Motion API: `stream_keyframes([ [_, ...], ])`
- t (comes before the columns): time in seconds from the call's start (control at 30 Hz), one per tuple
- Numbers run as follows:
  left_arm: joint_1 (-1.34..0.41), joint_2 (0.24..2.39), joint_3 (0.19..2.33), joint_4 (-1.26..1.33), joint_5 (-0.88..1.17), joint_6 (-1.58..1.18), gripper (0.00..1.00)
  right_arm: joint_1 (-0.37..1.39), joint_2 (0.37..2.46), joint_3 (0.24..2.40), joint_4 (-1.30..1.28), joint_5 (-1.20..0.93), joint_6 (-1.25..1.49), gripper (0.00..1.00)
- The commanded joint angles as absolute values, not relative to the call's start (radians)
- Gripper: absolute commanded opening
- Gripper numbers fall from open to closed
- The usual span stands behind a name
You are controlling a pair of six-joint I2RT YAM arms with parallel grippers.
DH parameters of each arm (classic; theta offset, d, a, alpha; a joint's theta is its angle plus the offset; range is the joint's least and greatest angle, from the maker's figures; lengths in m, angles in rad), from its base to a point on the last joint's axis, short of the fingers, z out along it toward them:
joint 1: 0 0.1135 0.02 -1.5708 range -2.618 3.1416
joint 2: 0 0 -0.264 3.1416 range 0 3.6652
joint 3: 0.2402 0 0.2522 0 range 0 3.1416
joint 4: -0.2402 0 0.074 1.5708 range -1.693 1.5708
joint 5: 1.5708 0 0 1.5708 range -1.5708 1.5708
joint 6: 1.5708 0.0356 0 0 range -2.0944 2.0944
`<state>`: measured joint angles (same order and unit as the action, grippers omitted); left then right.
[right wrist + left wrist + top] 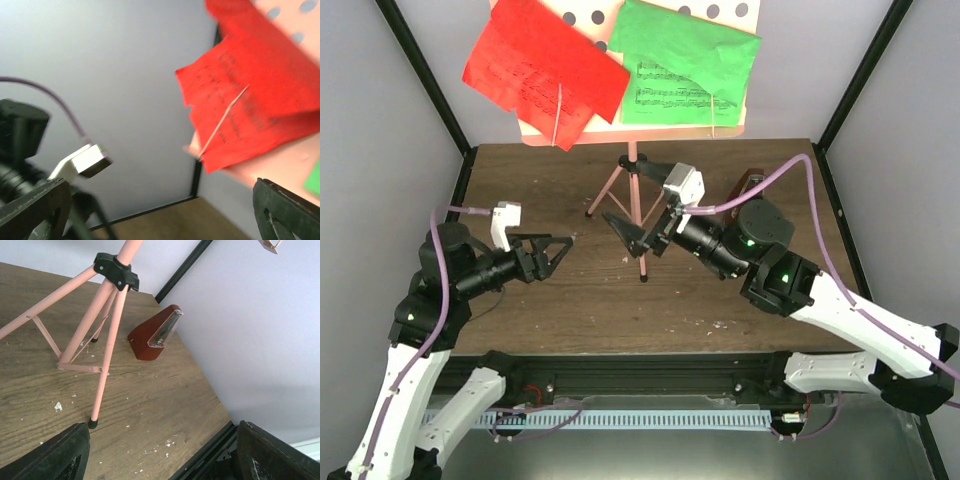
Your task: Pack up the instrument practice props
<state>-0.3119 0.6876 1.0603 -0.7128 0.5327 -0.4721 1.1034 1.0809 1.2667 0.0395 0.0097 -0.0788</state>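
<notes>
The pink tripod music stand (pixel 633 185) stands at the back middle of the table. Its hole-dotted desk (pixel 730 12) holds a red music sheet (pixel 545 65) on the left and a green one (pixel 685 60) on the right. The reddish-brown metronome (pixel 751 181) is mostly hidden behind my right arm; the left wrist view shows it (pixel 152 337) beyond the tripod legs (pixel 100 315). My left gripper (pixel 558 252) is open and empty, left of the stand. My right gripper (pixel 638 208) is open beside the pole, holding nothing. The right wrist view shows the red sheet (pixel 255 95).
The wooden table (pixel 540 310) is enclosed by grey walls with black corner posts (pixel 420 70). White crumbs lie near the table's front edge (pixel 170 442). The left arm's white camera block (pixel 85 162) shows in the right wrist view.
</notes>
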Motion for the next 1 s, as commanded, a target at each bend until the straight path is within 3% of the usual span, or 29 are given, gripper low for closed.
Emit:
stream_keyframes([
  [0.0, -0.305, 0.667, 1.079, -0.756, 0.558, -0.513, 0.81, 1.11, 1.132, 1.371, 0.063, 0.156, -0.334, 0.99],
  [0.33, -0.305, 0.62, 1.084, -0.755, 0.599, -0.522, 0.81, 1.091, 1.354, 1.576, 0.193, 0.357, -0.712, 1.0],
  [0.83, -0.306, 0.656, 1.232, -0.818, 0.601, -0.494, 0.8, 1.005, 1.557, 1.883, 0.104, 0.394, -0.78, 1.0],
  [0.97, -0.305, 0.762, 1.376, -0.816, 0.577, -0.454, 0.79, 0.991, 1.597, 1.965, 0.047, 0.375, -0.774, 0.92],
])
